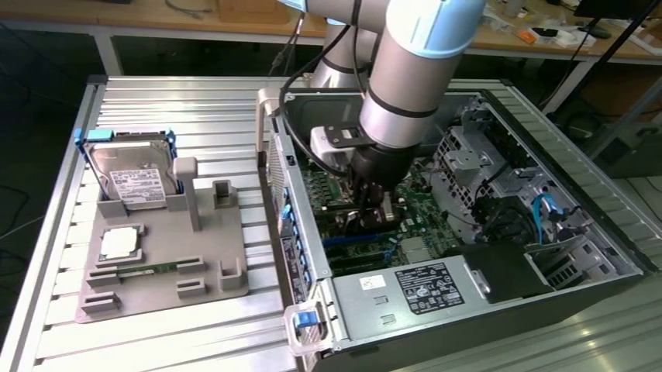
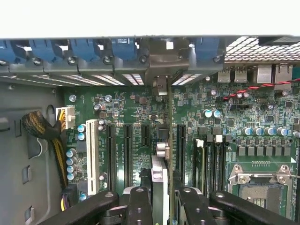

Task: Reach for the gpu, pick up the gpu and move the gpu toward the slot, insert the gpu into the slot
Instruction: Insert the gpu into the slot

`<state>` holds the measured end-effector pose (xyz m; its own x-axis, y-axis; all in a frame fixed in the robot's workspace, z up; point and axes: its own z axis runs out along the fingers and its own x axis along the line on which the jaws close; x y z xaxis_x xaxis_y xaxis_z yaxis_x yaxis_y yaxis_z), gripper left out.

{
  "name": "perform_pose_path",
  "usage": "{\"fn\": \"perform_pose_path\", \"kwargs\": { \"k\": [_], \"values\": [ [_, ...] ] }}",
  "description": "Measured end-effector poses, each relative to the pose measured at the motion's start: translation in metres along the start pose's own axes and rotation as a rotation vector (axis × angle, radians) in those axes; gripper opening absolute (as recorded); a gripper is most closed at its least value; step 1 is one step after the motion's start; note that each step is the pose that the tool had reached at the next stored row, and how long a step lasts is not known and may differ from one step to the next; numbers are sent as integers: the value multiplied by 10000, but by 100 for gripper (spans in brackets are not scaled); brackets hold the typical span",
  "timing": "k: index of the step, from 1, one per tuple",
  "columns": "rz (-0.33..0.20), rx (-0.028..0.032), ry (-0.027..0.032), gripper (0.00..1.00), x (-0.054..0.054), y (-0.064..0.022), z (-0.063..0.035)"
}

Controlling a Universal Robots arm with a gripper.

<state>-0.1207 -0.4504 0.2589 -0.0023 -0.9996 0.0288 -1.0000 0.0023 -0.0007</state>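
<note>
The arm reaches down into the open computer case (image 1: 579, 256), and the gripper (image 1: 373, 203) sits low over the green motherboard (image 2: 262, 117). In the wrist view the black fingers (image 2: 140, 201) are closed in on a thin card seen edge-on — the gpu (image 2: 158, 187) — so the jaws stand nearly together, clamped on its two faces. The gpu hangs upright just above the motherboard, lined up with a long black slot (image 2: 180, 145) among the row of expansion slots; its silver bracket end (image 2: 161, 84) points toward the case's rear wall with the blue latches (image 2: 108, 49).

Judged step: the insertion; pick-up and carry look done; the card is over the board but I can't tell whether its edge is already seated. Seating it would call for a straight push down with the card kept square to the slot and the bracket slipping into the rear opening; any tilt could jam it.

Hard to make out: the fan side of the gpu is hidden, as only its thin edge shows; the contact edge and the exact slot under it are covered by the card and fingers; in the exterior view the arm's wrist blocks the card almost wholly. Beside the case a grey tray (image 1: 232, 291) holds a hard drive (image 1: 129, 182) and a memory stick (image 1: 155, 269), untouched.
</note>
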Motion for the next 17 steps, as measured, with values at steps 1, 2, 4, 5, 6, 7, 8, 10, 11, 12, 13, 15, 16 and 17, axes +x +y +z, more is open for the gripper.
{"fn": "perform_pose_path", "kwargs": {
  "k": [1,2,4,5,6,7,8,10,11,12,13,15,16,17],
  "values": [
    [16,-1,0,27,-8,0,1],
    [28,-1,0,27,-13,-1,1],
    [47,-1,-1,27,-17,-1,3],
    [53,-1,0,27,-17,-1,3],
    [58,-1,-1,27,-17,-1,4],
    [63,-1,-1,27,-18,-1,4],
    [68,-2,-1,27,-17,-1,5],
    [78,0,-3,27,-11,-1,7],
    [82,-1,-2,27,-5,-1,7],
    [84,-1,-3,27,1,-1,7],
    [87,-1,-2,27,7,-1,7],
    [89,-2,-1,27,9,0,7],
    [89,-2,-1,27,9,0,8],
    [88,-2,-1,27,10,0,11]
  ]
}}
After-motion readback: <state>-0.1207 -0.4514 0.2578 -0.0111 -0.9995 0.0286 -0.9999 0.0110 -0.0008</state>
